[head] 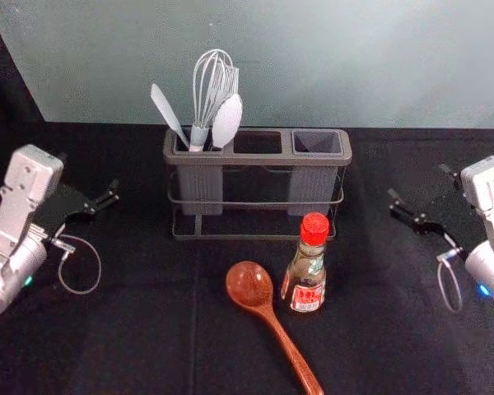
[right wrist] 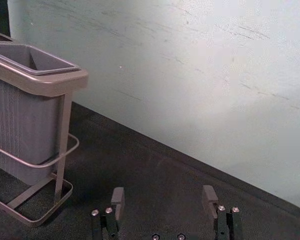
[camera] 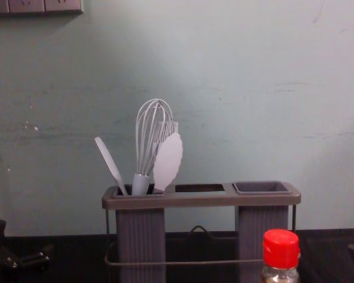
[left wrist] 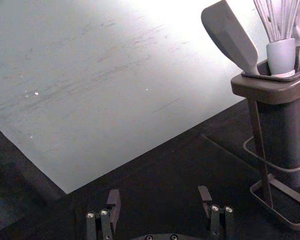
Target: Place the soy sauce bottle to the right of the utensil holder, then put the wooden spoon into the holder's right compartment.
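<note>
In the head view, my left gripper [head: 89, 176] is open left of the utensil holder [head: 258, 141], and my right gripper [head: 418, 182] is open to its right. The left wrist view shows the left gripper [left wrist: 159, 195] with nothing between its fingers; so does the right wrist view for the right gripper [right wrist: 164, 192]. The soy sauce bottle [head: 305, 267], red-capped, stands upright before the holder's right part. Left of it the wooden spoon [head: 249, 285] lies bowl-up, handle towards the near edge. The holder's right compartment [right wrist: 32, 57] is empty.
A whisk [camera: 144, 141], a spatula [camera: 110, 165] and other pale utensils lean in the holder's left compartment. Behind the black-covered table [head: 132, 329] rises a pale wall [head: 313, 66], with a socket panel [camera: 32, 6] high on the left.
</note>
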Tool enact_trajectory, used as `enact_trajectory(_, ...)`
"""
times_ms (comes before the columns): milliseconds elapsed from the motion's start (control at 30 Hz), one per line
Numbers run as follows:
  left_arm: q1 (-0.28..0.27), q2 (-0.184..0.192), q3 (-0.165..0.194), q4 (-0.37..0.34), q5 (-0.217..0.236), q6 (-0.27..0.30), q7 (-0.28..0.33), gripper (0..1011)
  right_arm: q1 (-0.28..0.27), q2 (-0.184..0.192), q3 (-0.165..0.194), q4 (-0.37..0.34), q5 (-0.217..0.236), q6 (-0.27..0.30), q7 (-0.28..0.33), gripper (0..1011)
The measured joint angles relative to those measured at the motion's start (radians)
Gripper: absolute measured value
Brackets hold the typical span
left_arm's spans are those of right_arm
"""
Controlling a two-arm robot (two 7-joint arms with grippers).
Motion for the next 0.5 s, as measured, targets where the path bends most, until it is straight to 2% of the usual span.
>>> enact_trajectory(367,0.0,0.0,0.0,0.0,0.0,0.0,0.0,1011,0.0,0.0,0.0,0.0,0.0,0.0,0.0,1002)
enact_trajectory(500,0.0,0.0,0.0,0.0,0.0,0.0,0.0,1011,-0.018,0.001,0.014,-0.01,-0.001,-0.008,0.001,1002)
